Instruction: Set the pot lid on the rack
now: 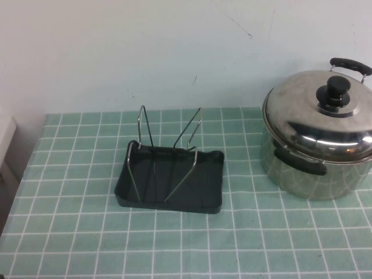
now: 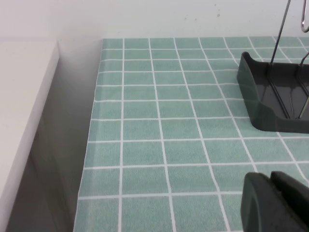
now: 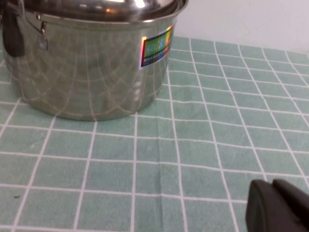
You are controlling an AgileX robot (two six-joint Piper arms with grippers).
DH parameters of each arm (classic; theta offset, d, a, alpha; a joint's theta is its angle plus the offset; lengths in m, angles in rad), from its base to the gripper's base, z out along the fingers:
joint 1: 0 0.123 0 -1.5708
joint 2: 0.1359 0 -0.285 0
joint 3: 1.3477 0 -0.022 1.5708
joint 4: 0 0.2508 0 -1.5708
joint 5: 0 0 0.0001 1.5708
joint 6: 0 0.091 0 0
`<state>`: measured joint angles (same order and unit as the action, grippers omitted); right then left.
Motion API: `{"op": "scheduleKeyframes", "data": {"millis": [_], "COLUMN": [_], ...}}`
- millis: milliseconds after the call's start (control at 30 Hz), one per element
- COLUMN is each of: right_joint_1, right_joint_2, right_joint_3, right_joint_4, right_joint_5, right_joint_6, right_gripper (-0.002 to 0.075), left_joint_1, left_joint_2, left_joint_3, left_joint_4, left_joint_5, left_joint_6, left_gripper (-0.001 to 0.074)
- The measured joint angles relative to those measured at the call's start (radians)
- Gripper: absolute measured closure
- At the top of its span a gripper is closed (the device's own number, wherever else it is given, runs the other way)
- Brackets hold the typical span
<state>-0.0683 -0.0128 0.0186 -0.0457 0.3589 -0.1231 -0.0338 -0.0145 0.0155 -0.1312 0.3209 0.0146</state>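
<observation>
The shiny steel pot lid [image 1: 314, 107] with a black knob [image 1: 333, 93] sits on the steel pot [image 1: 308, 171] at the table's right. Its rim shows in the right wrist view [image 3: 106, 9]. The rack [image 1: 170, 177], a dark tray with V-shaped wire holders, stands at the table's middle; its corner shows in the left wrist view [image 2: 270, 101]. Neither arm shows in the high view. My left gripper [image 2: 273, 200] is shut and empty above the cloth, near the rack. My right gripper [image 3: 275, 205] is shut and empty above the cloth, near the pot.
A green checked cloth [image 1: 244, 244] covers the table. A white wall stands behind. The table's left edge [image 2: 91, 140] drops to a gap beside a white surface [image 2: 19, 106]. The pot has black side handles [image 1: 299, 163].
</observation>
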Motion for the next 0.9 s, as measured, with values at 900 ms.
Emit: {"op": "scheduleKeyframes", "data": {"millis": [900], "right_joint_1": [0.0], "right_joint_2": [0.0], "right_joint_3": [0.0], "right_joint_4": [0.0], "right_joint_5": [0.0], "right_joint_6": [0.0], "right_gripper": [0.0727], "left_joint_1": [0.0], "left_joint_2": [0.0], "left_joint_3": [0.004], "left_joint_4": [0.002], "left_joint_5": [-0.705], "left_joint_6": [-0.004], "left_gripper": [0.0738]}}
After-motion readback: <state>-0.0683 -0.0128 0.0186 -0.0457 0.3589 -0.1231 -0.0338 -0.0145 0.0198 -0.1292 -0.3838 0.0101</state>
